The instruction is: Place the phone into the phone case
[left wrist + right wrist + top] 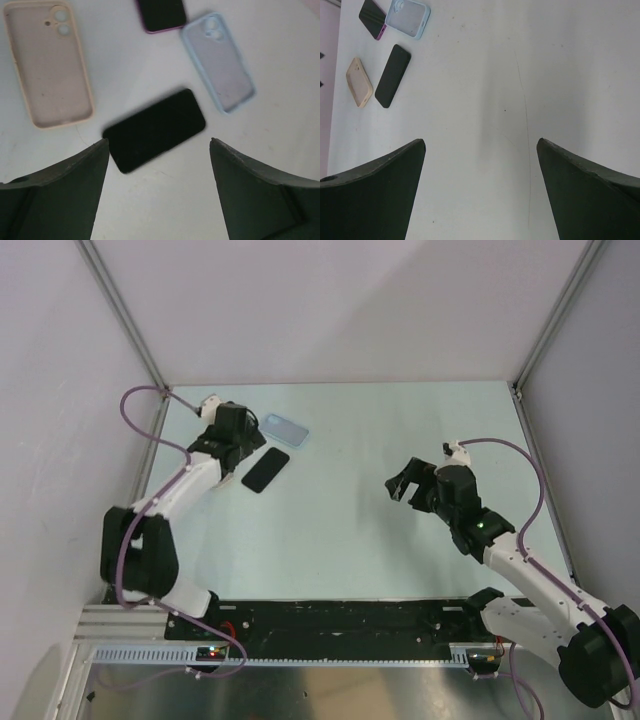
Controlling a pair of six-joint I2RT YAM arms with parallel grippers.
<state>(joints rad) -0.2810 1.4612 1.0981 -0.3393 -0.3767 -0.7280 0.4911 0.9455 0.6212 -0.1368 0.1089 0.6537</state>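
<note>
A light blue phone case (218, 62) lies at the far left of the table (350, 530), a black phone (155, 130) just beside it, a beige case (48, 62) and a magenta-edged phone (161, 14) near, the left gripper (157, 142) wide open over the black phone, the right gripper (481, 142) wide open well apart.

Left gripper (159, 142) hangs wide open, black phone (155, 130) lying slanted on the table (160, 205) just past its fingertips. Light blue phone case (218, 62) sits up and right of it, beige case (47, 62) off left, purple-edged phone (161, 14) cut off up top.
</note>
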